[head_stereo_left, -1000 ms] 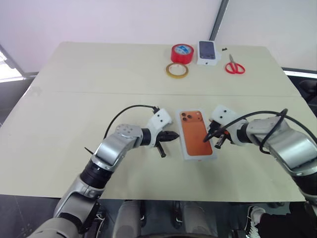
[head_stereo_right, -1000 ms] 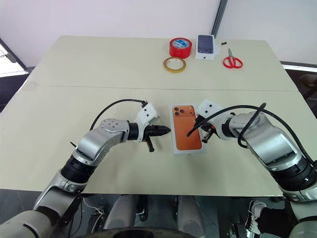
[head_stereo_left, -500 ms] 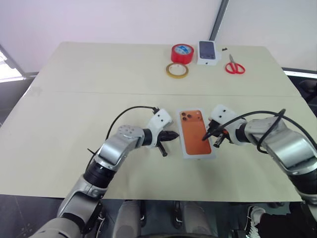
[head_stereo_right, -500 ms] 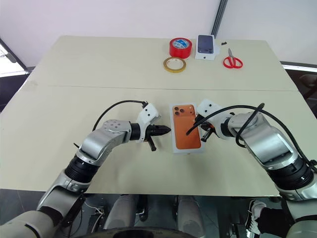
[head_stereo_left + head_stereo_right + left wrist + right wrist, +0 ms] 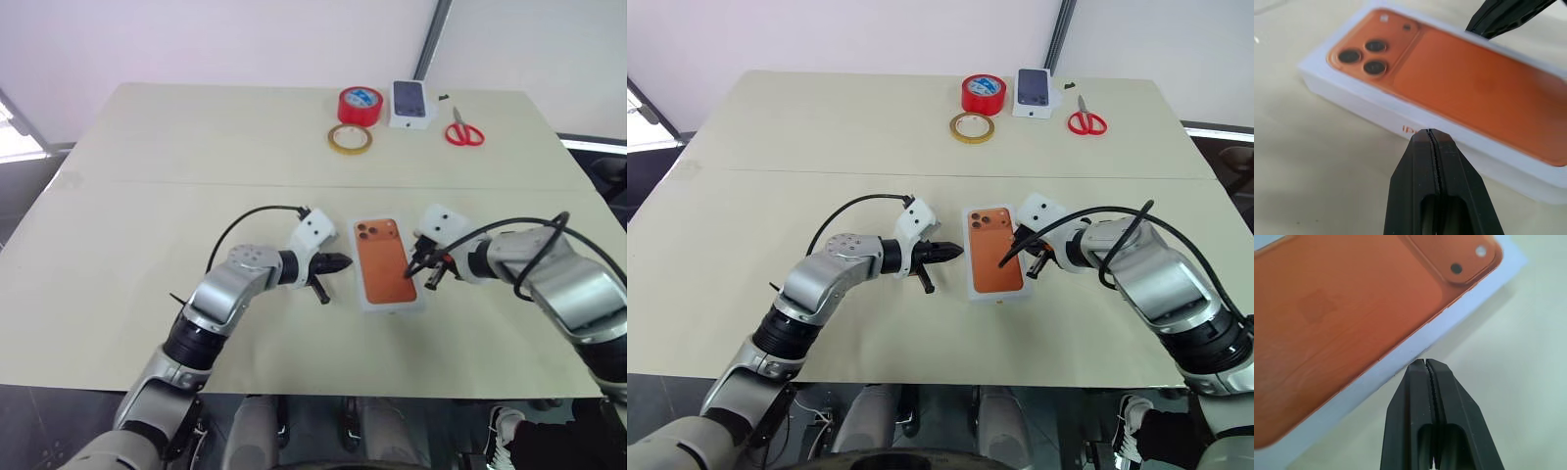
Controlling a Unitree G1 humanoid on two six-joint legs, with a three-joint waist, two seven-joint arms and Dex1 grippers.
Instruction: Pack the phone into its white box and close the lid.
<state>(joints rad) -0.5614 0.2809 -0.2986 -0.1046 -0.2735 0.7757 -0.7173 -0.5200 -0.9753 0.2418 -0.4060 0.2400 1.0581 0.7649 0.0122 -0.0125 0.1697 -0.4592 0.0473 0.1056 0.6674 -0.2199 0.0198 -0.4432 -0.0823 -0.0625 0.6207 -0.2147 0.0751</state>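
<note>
The lid [image 5: 385, 262] lies flat on the white box with its orange phone print facing up, its white sides showing in the left wrist view [image 5: 1474, 83]. The phone is hidden from view. My left gripper [image 5: 345, 262] is shut and empty, its tip pointing at the lid's left long side from just beside it [image 5: 1429, 132]. My right gripper [image 5: 409, 273] is shut and empty too, angled down at the lid's right long edge [image 5: 1425, 362], close to the camera-print end [image 5: 1449, 254].
At the table's far side stand a red tape roll [image 5: 361, 104], a thin yellow tape ring [image 5: 350, 138], a small white box with a dark phone picture [image 5: 411, 102] and red scissors [image 5: 463, 130]. The table's front edge [image 5: 294, 387] runs near me.
</note>
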